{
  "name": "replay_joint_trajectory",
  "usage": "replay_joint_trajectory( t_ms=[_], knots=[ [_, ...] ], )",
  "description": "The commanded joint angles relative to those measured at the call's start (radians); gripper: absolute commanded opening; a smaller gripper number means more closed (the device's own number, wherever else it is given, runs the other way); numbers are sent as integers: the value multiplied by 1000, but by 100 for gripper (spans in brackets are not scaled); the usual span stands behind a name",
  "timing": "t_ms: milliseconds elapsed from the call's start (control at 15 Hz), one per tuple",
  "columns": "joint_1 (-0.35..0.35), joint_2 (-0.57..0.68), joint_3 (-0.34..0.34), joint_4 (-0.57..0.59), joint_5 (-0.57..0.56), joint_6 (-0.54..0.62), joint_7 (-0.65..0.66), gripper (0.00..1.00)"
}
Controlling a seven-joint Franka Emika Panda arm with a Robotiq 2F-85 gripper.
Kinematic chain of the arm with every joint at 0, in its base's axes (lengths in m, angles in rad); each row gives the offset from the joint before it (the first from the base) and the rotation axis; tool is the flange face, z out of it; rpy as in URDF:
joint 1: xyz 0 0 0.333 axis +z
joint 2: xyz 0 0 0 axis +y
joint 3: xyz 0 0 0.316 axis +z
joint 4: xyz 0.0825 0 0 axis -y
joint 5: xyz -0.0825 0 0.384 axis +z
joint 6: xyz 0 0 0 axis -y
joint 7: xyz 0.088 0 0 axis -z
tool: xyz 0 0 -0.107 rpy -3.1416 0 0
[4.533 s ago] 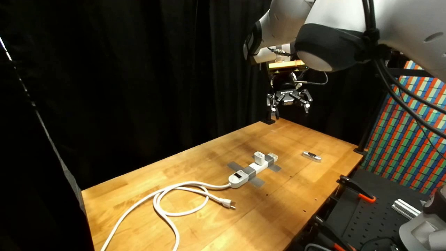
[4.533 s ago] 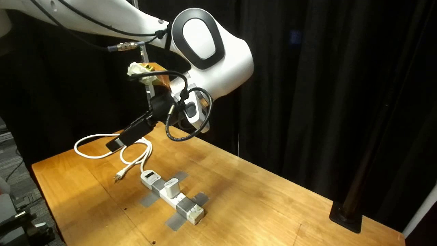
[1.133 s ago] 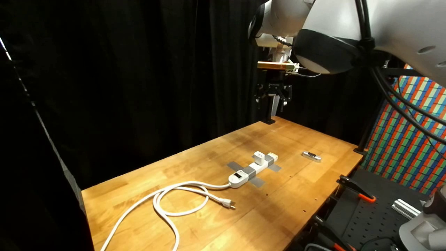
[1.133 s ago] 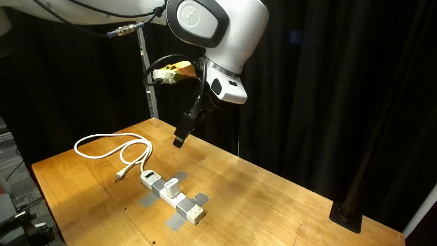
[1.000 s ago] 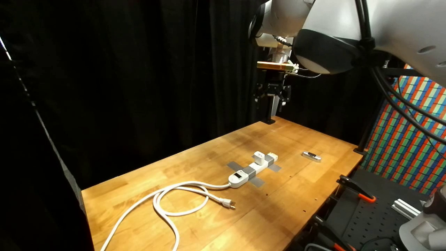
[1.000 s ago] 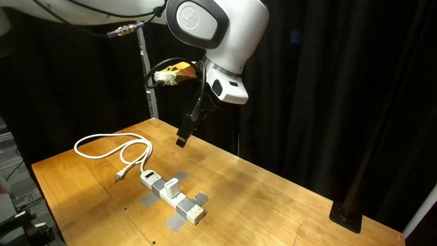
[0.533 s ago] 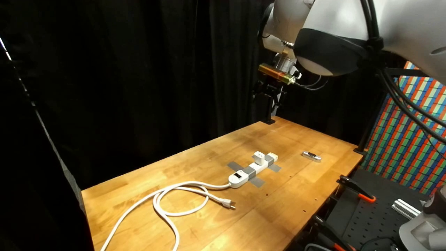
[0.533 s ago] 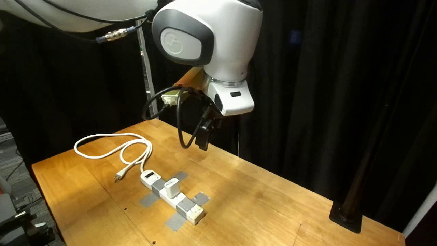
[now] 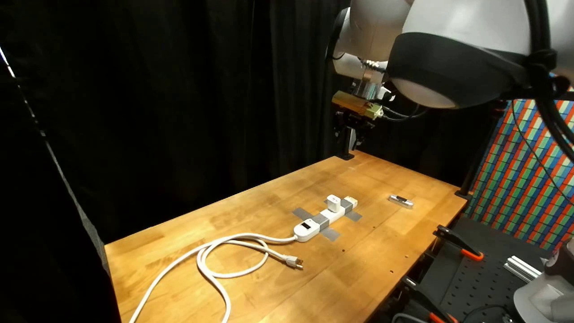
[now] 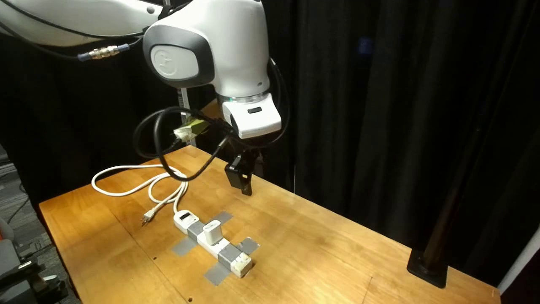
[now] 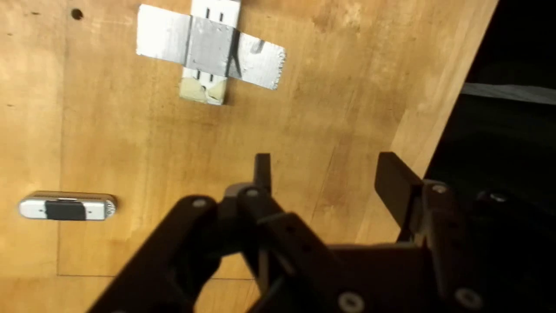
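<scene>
Black curtains hang behind a brightly lit wooden table in both exterior views. A red, green and blue panel, perhaps printed, shows at right in an exterior view; grey floor lies at left in an exterior view.

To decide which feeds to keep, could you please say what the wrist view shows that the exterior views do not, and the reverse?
Only the wrist view clearly shows the pincer open, its fingertips apart with nothing held, and the outlet slots of the power strip.

Only the exterior views show the white plug-in charger upright in the strip, the cord with its plug, and the robot arm.

All share the pincer, strip, gray tape and wooden tabletop; the silver, black-banded bar shows in the wrist view and in an exterior view.
</scene>
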Motion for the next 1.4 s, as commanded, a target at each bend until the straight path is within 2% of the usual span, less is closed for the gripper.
replay_joint_trajectory(
  t_ms=[0,133,267,400,533,667,1000,1333],
  knots=[
    [35,30,-20,24,-194,-124,75,32],
    [20,45,-6,65,-280,-224,101,16],
    [3,44,6,100,-354,-309,97,7],
    [-15,65,19,121,-386,-366,37,4],
    [-21,69,25,126,-370,-377,-6,7],
    [-28,78,34,119,-335,-366,-25,8],
    [-35,106,50,53,-146,-321,-48,7],
    [10,77,50,-60,3,-189,-228,9]
  ],
)
